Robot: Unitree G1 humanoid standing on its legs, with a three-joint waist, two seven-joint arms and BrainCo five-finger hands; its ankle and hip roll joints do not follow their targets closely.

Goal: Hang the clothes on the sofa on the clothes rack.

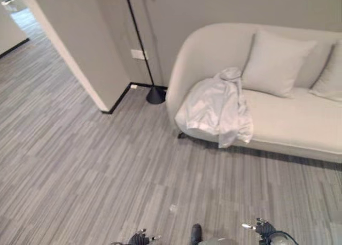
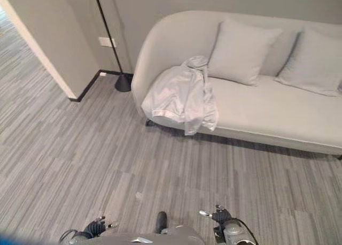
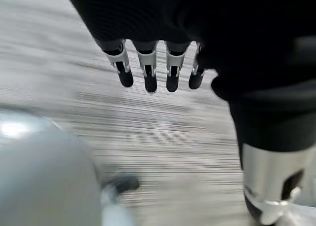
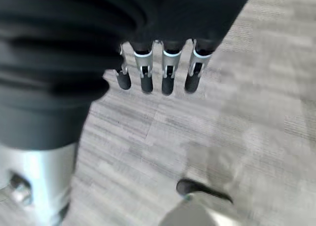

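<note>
A pale grey jacket lies crumpled on the left end of a cream sofa, one sleeve hanging over the seat's front edge. A thin black pole on a cone base stands by the wall just left of the sofa; its top is out of view. My left hand hangs low over the striped floor with straight fingers and nothing in it. My right hand hangs the same way, empty. Both hands sit at the bottom edge of the eye views, left hand and right hand, far from the jacket.
Two pale cushions lean on the sofa back right of the jacket. A wall corner juts out at the left, with a passage beyond it. Grey striped floor lies open between me and the sofa.
</note>
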